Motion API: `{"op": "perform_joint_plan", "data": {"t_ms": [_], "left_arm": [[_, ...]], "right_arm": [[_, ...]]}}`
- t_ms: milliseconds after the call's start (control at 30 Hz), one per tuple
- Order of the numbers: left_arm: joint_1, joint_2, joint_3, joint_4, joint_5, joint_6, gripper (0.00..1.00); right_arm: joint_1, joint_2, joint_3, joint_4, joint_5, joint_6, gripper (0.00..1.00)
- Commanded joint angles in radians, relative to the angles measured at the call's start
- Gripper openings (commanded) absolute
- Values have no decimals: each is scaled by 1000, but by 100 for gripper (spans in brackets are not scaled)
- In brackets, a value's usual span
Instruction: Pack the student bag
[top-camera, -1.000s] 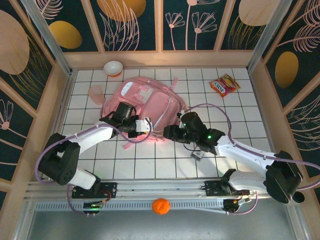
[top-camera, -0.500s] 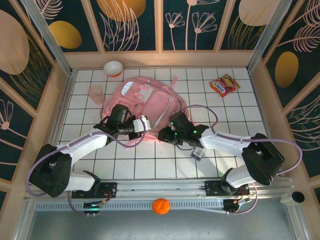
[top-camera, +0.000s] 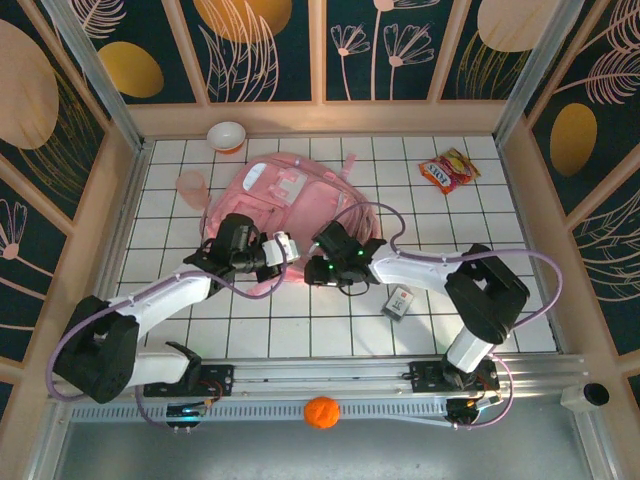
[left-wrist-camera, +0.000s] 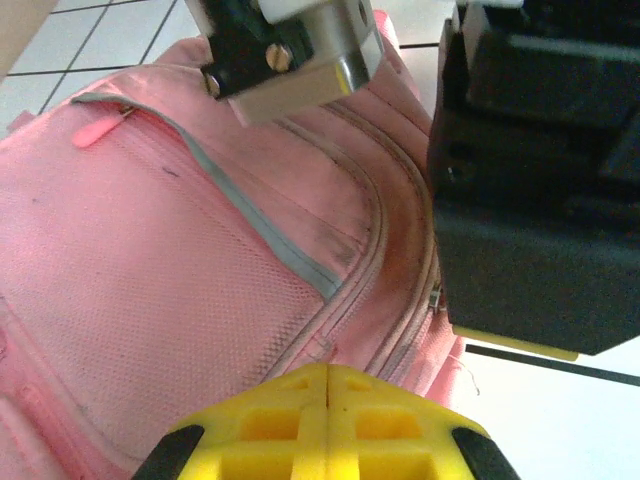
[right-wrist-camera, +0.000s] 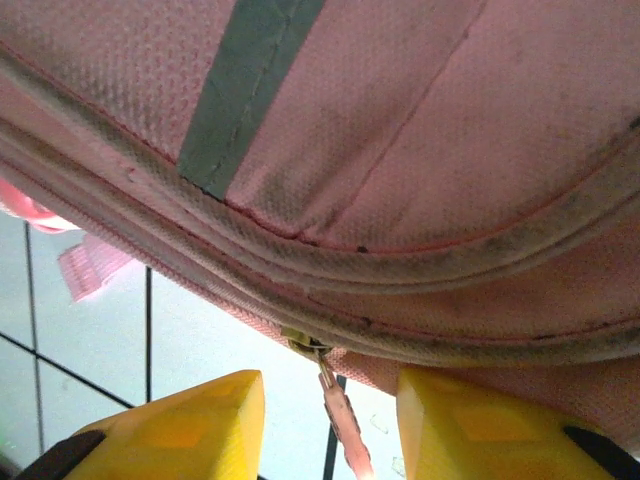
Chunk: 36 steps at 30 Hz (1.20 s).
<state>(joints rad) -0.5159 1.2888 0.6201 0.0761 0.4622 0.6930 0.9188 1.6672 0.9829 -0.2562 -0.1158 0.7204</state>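
Packing barely begun: the bag looked zipped, with nothing seen inside.

Nearest the arm bases, a small grey device (top-camera: 398, 301) lay loose on the tiled table (top-camera: 520, 220). Just beyond it, both grippers met at the near edge of the student bag (top-camera: 300, 190), which lay flat mid-table. The left gripper (left-wrist-camera: 328, 385) had its yellow fingers pressed together, nothing visible between them, at the front pocket seam. The right gripper (right-wrist-camera: 328, 390) stood narrowly parted, and a zipper pull (right-wrist-camera: 345, 430) dangled between its fingers, apparently unpinched. Farther right, well apart, lay a snack packet (top-camera: 449, 170). By my reading, unzipping came first and all loading was left to do.
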Motion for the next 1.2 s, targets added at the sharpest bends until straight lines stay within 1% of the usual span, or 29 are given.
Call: {"op": "perform_joint_plan", "data": {"t_ms": [0, 33, 167, 200, 333, 367, 433, 467, 633, 700, 800, 967, 1167], "left_arm": [[7, -34, -25, 62, 0, -49, 0], [7, -38, -29, 68, -1, -54, 0], [7, -46, -34, 75, -24, -56, 0], [7, -47, -35, 77, -28, -55, 0], [7, -42, -30, 77, -31, -55, 0], [7, -39, -28, 76, -31, -54, 2], [7, -31, -22, 69, -33, -43, 11], [7, -26, -18, 66, -35, -35, 16], [7, 24, 35, 18, -41, 48, 53], [7, 56, 70, 2, -40, 80, 61], [5, 105, 129, -13, -23, 113, 67], [5, 178, 197, -20, 3, 142, 69], [5, 257, 266, -185, 4, 310, 73]], "right_arm": [[14, 34, 36, -81, 98, -30, 36], [14, 38, 36, -83, 105, -28, 34], [23, 36, 33, -89, 117, -16, 32], [27, 33, 31, -89, 118, -13, 29], [37, 16, 16, -98, 128, 6, 10], [37, 9, 12, -97, 127, 10, 6], [37, -18, 3, -91, 149, 18, 0], [37, -31, -1, -88, 155, 20, 0], [35, -119, -19, -79, 186, 15, 0], [31, -149, -29, -62, 186, 10, 0], [27, -180, -40, -33, 178, 0, 0], [23, -201, -44, -11, 173, -10, 0], [22, -207, -59, 6, 161, -16, 0]]}}
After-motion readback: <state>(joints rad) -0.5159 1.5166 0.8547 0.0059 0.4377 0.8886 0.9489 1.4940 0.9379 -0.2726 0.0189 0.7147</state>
